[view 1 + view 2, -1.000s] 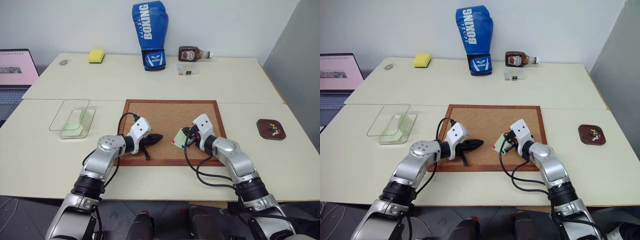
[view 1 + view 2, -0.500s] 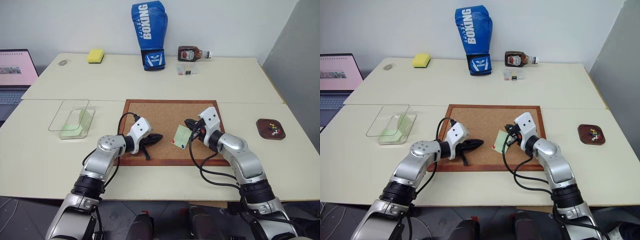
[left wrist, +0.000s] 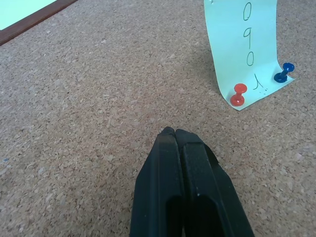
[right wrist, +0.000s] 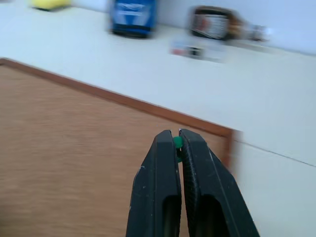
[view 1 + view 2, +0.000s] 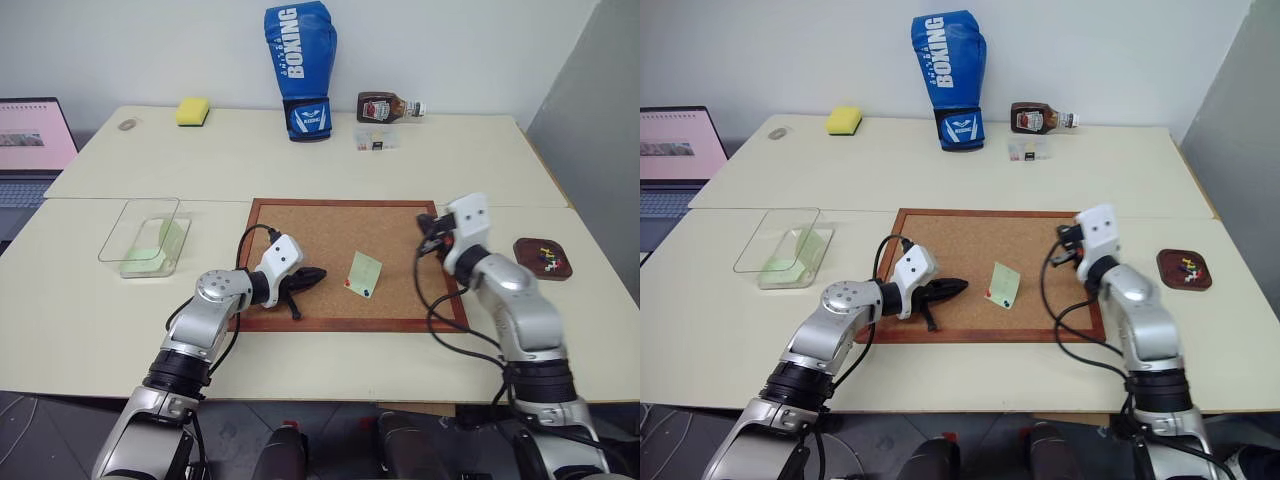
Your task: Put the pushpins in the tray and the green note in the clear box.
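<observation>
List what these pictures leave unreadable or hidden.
- Right wrist view: the boxing glove and sauce bottle are motion-blurred; their labels cannot be read.
- Right wrist view: the green pushpin is mostly hidden between the right end effector's fingers.
- Head views: the tray's contents are too small to count.
- Left wrist view: the green note is cut off by the picture's edge.

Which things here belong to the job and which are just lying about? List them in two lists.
Job: green note, red pushpin and blue pushpin pinning it, green pushpin pinched in the right gripper, tray, clear box.

Lying about: boxing glove, yellow sponge, sauce bottle, small clear case, laptop.
</observation>
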`<move>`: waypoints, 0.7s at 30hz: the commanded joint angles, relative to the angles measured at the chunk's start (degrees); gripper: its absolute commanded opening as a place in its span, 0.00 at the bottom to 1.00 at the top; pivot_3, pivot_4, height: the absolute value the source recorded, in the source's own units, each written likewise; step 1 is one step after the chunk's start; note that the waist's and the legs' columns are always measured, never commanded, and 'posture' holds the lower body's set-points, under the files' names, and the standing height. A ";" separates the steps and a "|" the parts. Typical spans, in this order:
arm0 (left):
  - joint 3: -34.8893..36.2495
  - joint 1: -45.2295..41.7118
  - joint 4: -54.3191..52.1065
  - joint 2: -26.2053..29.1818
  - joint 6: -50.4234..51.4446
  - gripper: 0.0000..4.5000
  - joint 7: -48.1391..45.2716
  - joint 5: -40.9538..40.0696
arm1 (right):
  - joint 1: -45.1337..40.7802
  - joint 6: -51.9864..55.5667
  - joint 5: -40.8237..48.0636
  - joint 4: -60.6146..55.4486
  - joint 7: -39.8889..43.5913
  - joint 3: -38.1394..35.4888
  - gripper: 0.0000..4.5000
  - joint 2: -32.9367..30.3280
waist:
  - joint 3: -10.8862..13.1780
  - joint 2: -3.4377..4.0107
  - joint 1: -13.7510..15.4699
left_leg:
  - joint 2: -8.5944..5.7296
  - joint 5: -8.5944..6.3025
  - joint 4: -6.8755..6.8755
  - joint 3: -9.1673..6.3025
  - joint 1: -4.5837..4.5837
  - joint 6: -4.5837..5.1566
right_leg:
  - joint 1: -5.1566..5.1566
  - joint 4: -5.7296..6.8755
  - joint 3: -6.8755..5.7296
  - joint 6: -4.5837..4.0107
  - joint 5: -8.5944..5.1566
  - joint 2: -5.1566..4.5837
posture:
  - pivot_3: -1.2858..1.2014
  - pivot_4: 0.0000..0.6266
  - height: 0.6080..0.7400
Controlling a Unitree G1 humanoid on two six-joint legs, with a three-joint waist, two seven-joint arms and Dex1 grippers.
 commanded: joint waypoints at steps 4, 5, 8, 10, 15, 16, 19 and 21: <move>-1.15 0.35 1.27 0.17 0.32 0.00 -0.11 1.17 | 2.82 3.00 0.09 5.11 -3.37 -12.36 0.01 -8.53 | -0.08 0.13 -0.06 | -0.01 0.00 -0.03 0.04 0.03 0.01 | 0.01 -0.01 0.04 0.00 0.00 0.00 | 0.52 0.24 1.00; -1.18 0.14 1.57 0.12 0.18 0.00 -0.16 1.23 | 2.94 3.93 0.85 5.94 -3.07 -13.36 0.01 -8.98 | -0.08 0.14 -0.10 | -0.01 0.00 -0.03 0.04 0.06 0.01 | 0.02 0.00 0.05 0.00 0.00 0.00 | 0.52 0.24 1.00; -1.22 -0.37 2.16 -0.07 -0.07 0.00 -0.27 1.37 | 2.76 5.02 3.04 7.77 -1.68 -15.47 0.01 -9.94 | -0.08 0.15 -0.24 | -0.01 0.00 0.01 0.05 0.15 0.02 | 0.12 0.01 0.07 0.00 0.00 0.01 | 0.52 0.24 1.00; -1.28 -0.76 2.71 -0.16 -0.42 0.00 -0.43 1.48 | 2.07 5.73 4.88 9.15 0.20 -15.85 0.01 -10.42 | -0.08 0.15 -0.25 | -0.01 0.02 0.04 0.07 0.20 0.05 | 0.19 -0.01 0.11 -0.02 -0.02 0.01 | 0.52 0.24 1.00; -1.72 -1.28 3.38 -0.48 -1.42 0.00 -0.50 2.00 | 0.12 4.35 6.75 14.23 3.70 -14.70 0.01 -11.82 | -0.09 0.15 -0.22 | -0.04 0.03 0.06 0.07 0.20 0.06 | 0.22 -0.03 0.13 0.03 0.01 0.01 | 0.52 0.24 1.00; -1.69 -1.38 3.48 -0.53 -1.44 0.00 -0.49 1.98 | -0.28 3.97 6.70 15.17 3.85 -14.44 0.01 -12.03 | -0.09 0.15 -0.21 | -0.04 0.03 0.05 0.07 0.19 0.06 | 0.22 -0.03 0.13 0.03 0.01 0.01 | 0.52 0.24 1.00; -1.53 -1.30 3.60 -0.29 -1.64 0.00 -0.20 1.94 | -1.64 1.28 5.11 19.56 3.60 -13.31 0.01 -13.04 | -0.09 0.16 -0.09 | -0.04 0.03 0.04 0.06 0.17 0.06 | 0.22 -0.05 0.11 0.04 0.02 0.01 | 0.52 0.24 1.00; -1.33 -0.97 3.17 -0.05 -1.51 0.00 -0.06 1.82 | -2.29 -0.55 4.17 22.41 3.22 -12.64 0.01 -13.55 | -0.09 0.16 -0.08 | -0.05 0.03 0.03 0.06 0.17 0.06 | 0.22 -0.07 0.11 0.05 0.02 0.01 | 0.52 0.24 1.00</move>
